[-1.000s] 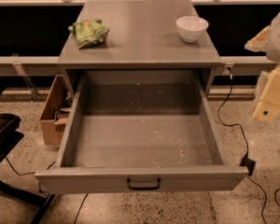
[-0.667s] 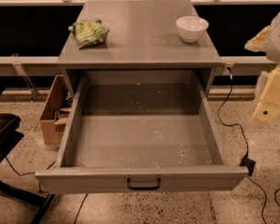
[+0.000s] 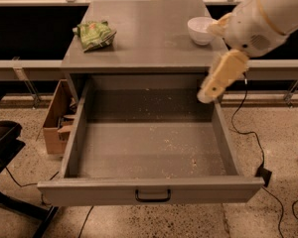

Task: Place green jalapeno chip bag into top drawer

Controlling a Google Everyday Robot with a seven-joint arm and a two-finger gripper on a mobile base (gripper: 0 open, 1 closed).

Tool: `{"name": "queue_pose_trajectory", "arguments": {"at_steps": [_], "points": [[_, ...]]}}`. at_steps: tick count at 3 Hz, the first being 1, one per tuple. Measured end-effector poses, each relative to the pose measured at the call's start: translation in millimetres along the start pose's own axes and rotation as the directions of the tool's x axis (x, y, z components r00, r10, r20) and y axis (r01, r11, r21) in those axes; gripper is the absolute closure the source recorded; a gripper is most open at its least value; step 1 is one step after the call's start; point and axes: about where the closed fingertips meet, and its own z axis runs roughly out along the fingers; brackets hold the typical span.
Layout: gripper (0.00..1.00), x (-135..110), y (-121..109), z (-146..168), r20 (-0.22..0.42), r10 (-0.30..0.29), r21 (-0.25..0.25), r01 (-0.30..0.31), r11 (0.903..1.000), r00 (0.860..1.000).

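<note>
Reach step, likely: your gripper hangs over the top drawer's right wall, grip open; next, cross to the green jalapeno chip bag.

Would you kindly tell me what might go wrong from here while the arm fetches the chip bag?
1. The pincer hangs over the open drawer, at its right rear corner, close to the white bowl; swinging across, the arm may knock the bowl.
2. The chip bag lies crumpled near the left edge of the cabinet top, so a grasp may slip or push it off.
</note>
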Motion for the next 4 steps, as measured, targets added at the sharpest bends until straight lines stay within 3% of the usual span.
{"name": "queue_pose_trajectory", "arguments": {"at_steps": [1,2,3,4], "points": [[0.00,-69,-39,39,0.205,0.010,0.033,-0.017,0.9993,0.979],[0.00,-145,-83,52,0.355,0.039,0.135,-0.092,0.9866,0.934],[0.00,-145,-84,54,0.358,0.041,0.138,-0.097,0.9857,0.933],[0.00,-141,-105,78,0.409,0.080,0.178,-0.165,0.9701,0.909]]}}
